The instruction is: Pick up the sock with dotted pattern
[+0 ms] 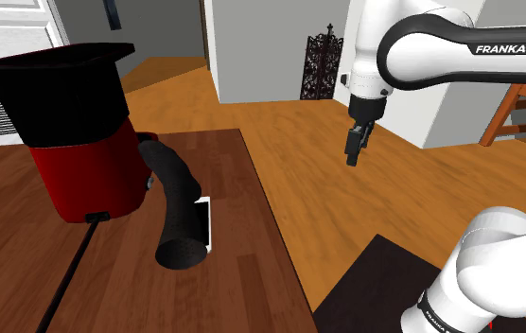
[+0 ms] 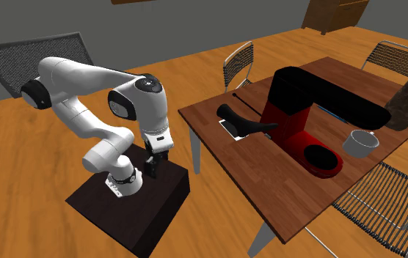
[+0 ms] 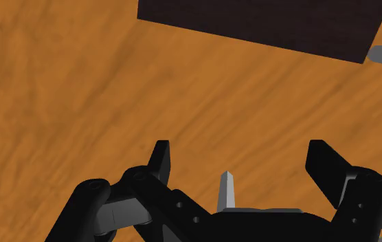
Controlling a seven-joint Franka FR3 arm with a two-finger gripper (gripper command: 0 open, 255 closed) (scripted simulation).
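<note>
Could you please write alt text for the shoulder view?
A black sock lies on a wooden table beside a red-and-black machine, overlapping a flat white item. The white arm holds its jaws above the floor, off the table.

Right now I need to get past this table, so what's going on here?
The arm holds nothing. Its gripper hangs open over the wooden floor, off to the side of the table. The sock, drawn plain black, lies on the table beside a red and black machine, partly on a flat white thing. The pick has not yet begun.
</note>
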